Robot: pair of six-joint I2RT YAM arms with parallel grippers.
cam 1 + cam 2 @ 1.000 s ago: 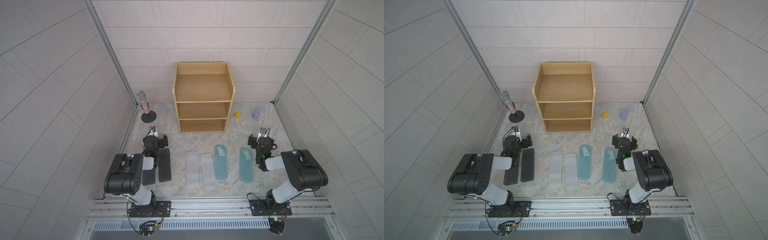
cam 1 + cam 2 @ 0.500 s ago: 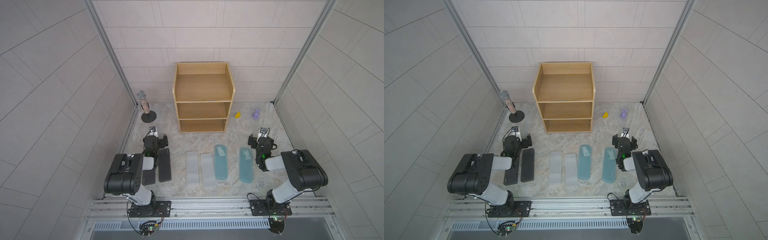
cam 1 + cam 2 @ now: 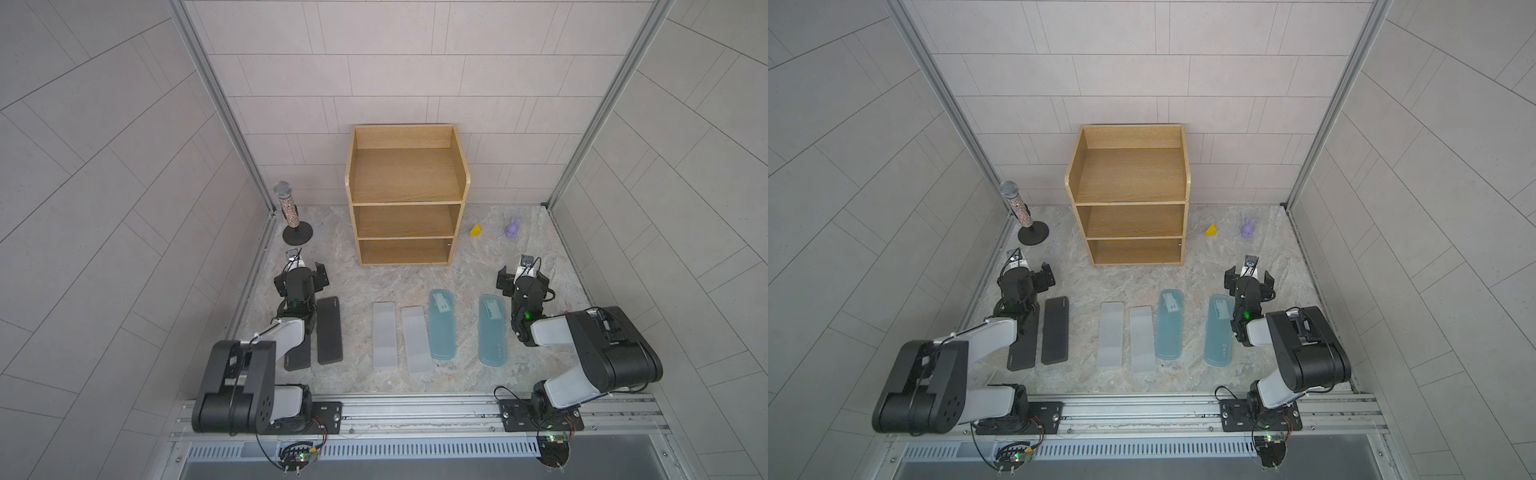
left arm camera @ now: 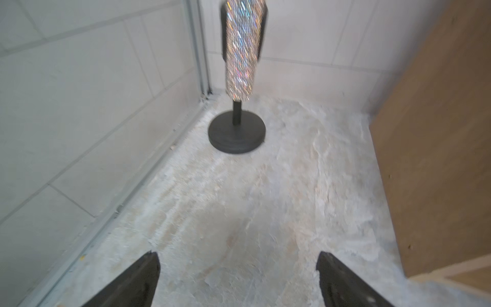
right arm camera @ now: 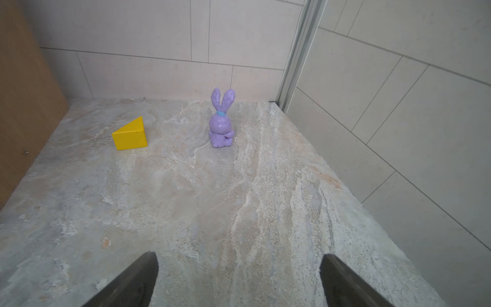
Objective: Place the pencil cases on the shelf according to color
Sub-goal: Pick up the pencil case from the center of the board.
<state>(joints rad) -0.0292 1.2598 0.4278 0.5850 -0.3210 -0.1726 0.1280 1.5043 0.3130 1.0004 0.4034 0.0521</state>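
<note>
A: Where do the cases lie from each pincer?

B: All six lie flat on the table (image 3: 374, 282) in one row, none on the shelf (image 3: 405, 174). They sit behind both sets of fingertips, not ahead, and neither wrist view catches one.

A: Nearest?

B: The outer blue case (image 3: 492, 330) is just beside the right gripper (image 3: 521, 280), on its inner side and back along the forearm. The black cases (image 3: 329, 330) sit the same way for the left gripper (image 3: 302, 277), one partly beneath that arm. The grey cases (image 3: 384, 334) are in the middle, well apart from either.

A: Long axis?

B: Every case runs lengthwise the way the pincers point, toward the shelf. The jaws part crosswise to that, so they would likely span a narrow width without a wrist roll.

A: Pincer state?

B: Both are spread wide and hold nothing, with bare table between the tips in each wrist view.

A: Pose?

B: Both arms are folded low, forearms near level, fingers aimed at the back wall. A grasp probably needs a pull back, a sidestep inward and a tip down
</note>
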